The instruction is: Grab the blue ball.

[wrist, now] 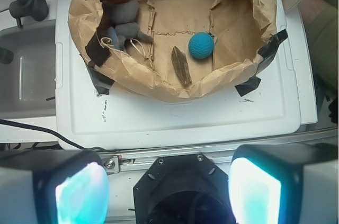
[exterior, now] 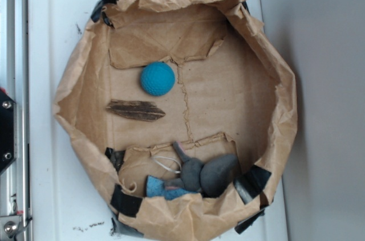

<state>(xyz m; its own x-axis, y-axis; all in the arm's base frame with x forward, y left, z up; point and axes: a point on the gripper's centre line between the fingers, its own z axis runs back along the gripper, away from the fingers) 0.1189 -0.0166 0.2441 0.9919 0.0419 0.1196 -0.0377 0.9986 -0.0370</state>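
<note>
One blue ball [exterior: 157, 78] lies on the floor of a wide brown paper basin [exterior: 85, 81] whose crumpled walls are held with patches of black tape [exterior: 126, 201]. In the exterior view the ball sits left of centre and toward the far side, just below a torn flap of paper, touching nothing else. A dark sliver of bark [exterior: 136, 110] lies flat a little nearer than the ball, apart from it. At the near wall two grey stuffed toys [exterior: 208, 174] huddle together, with a light-blue cloth [exterior: 162, 188] tucked just to their left and a loop of pale string [exterior: 166, 164] beside them.

The basin stands on a white plastic lid [exterior: 43, 36] that serves as the desk. The wrist view sees the same arrangement turned by about a quarter: the ball [wrist: 202, 45] is at the right of the basin's floor, the bark [wrist: 181, 65] just to its left, and the grey toys [wrist: 124, 20] at the far left wall. A grey sink [wrist: 29, 75] stands to the left of the lid there.

The end effector [wrist: 168, 187] hangs outside the basin, well clear of the ball, on the near side of the wrist view. Its two fingers [wrist: 79, 192] stand wide apart with nothing between them, their pads glowing teal.
</note>
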